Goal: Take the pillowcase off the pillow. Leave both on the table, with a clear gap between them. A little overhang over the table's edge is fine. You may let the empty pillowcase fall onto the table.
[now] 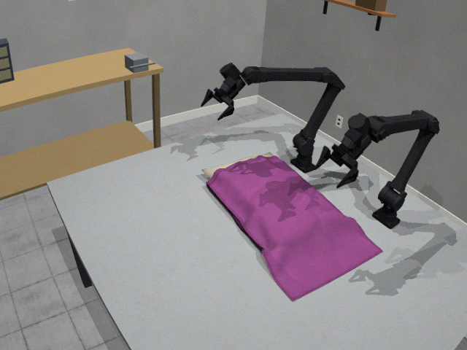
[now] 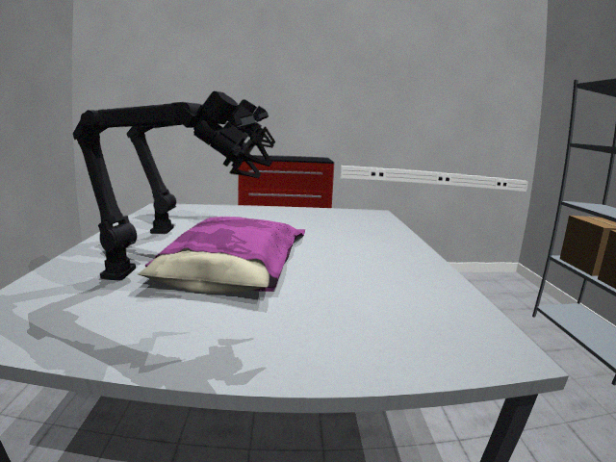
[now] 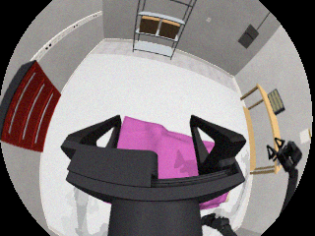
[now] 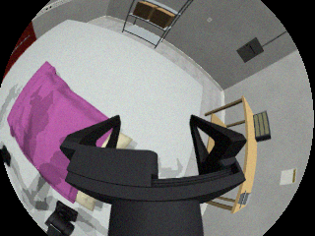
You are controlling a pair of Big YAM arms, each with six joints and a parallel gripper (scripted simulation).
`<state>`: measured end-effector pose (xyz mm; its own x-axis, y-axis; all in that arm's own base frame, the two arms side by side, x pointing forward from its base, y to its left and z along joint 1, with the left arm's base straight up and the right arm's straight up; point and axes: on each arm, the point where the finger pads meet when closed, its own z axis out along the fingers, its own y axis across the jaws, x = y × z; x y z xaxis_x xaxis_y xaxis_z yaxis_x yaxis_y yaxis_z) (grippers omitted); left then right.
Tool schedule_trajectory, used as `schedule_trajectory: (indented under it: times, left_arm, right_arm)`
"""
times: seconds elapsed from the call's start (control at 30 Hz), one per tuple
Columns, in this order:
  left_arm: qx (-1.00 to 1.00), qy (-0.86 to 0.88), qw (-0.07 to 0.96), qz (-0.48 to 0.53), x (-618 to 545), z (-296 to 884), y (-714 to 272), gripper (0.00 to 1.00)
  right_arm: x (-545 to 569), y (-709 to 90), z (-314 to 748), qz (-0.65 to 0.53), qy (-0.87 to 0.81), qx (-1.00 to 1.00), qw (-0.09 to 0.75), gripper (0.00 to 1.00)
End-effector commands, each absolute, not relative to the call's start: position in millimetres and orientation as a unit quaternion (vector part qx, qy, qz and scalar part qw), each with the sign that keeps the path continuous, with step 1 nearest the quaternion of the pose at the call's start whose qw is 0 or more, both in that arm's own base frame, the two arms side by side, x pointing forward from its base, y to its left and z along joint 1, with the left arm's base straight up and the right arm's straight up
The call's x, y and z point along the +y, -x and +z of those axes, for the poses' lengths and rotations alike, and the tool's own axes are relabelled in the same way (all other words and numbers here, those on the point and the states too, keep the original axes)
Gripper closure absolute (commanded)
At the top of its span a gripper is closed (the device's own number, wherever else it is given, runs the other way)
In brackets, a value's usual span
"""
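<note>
The magenta pillowcase (image 1: 301,240) (image 2: 239,233) (image 3: 143,135) (image 4: 61,108) lies over most of the pillow on the table. The cream pillow (image 1: 209,172) (image 2: 209,269) (image 4: 86,201) shows only at the case's open end, nearest the exterior camera. The case's other end lies low and flat. My left gripper (image 1: 327,178) (image 3: 156,118) is open and empty, raised above the table on the nearer arm in the top view. My right gripper (image 1: 210,113) (image 4: 155,118) is open and empty, high up on the arm nearer the pillow's bare end. Neither gripper touches the cloth. The pillow's covered part is hidden.
The grey table (image 1: 150,244) (image 2: 397,338) extends beyond the bedding on the side away from the arm bases. A wooden workbench (image 1: 75,75) stands off one end, and a red cabinet (image 2: 286,184) off the other. A metal shelf (image 2: 587,209) stands beyond the table.
</note>
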<state>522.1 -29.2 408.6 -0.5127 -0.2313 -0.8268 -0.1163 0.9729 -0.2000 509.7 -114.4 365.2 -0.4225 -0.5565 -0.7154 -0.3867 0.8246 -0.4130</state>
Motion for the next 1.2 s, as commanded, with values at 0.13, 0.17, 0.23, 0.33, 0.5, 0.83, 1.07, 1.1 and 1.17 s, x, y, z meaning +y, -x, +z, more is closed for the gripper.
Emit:
schedule_trajectory:
  times: [0.13, 0.17, 0.23, 0.33, 0.5, 0.83, 1.07, 1.1, 1.17]
  left_arm:
    - [0.828, 0.072, 0.554, -0.048, -15.6, 443.1, -524.7, 0.00]
    - [0.824, 0.069, 0.560, -0.047, -14.7, 445.3, -525.1, 0.00]
    - [0.820, 0.066, 0.567, -0.045, -13.9, 447.6, -525.4, 0.00]
    - [0.825, 0.068, 0.559, -0.046, -14.5, 433.3, -534.6, 0.00]
    - [0.794, 0.050, 0.605, -0.036, -8.9, 461.5, -526.4, 0.00]
    - [0.755, 0.026, 0.655, -0.019, -2.6, 480.8, -523.9, 0.00]
    - [0.723, 0.010, 0.690, -0.003, 2.6, 495.4, -519.6, 0.00]
    - [0.718, 0.008, 0.696, -0.001, 3.4, 497.8, -518.7, 0.00]
    - [0.707, 0.002, 0.707, 0.005, 4.6, 502.3, -516.7, 0.00]
  right_arm:
    - [-81.7, -522.5, 416.5, -0.097, 0.211, 0.811, 0.537, 0.00]
    - [-78.4, -523.4, 419.9, -0.096, 0.203, 0.808, 0.544, 0.00]
    - [-75.1, -524.3, 423.4, -0.095, 0.195, 0.806, 0.551, 0.00]
    - [-72.2, -524.7, 424.9, -0.098, 0.194, 0.803, 0.556, 0.00]
    - [-54.0, -527.2, 446.1, -0.082, 0.149, 0.785, 0.596, 0.00]
    - [-28.1, -525.7, 476.3, -0.050, 0.080, 0.749, 0.655, 0.00]
    - [-7.0, -518.7, 502.7, -0.011, 0.029, 0.714, 0.700, 0.00]
    - [-3.7, -517.1, 507.2, -0.004, 0.021, 0.707, 0.707, 0.00]
    - [1.1, -514.9, 511.4, 0.009, 0.003, 0.697, 0.717, 0.00]
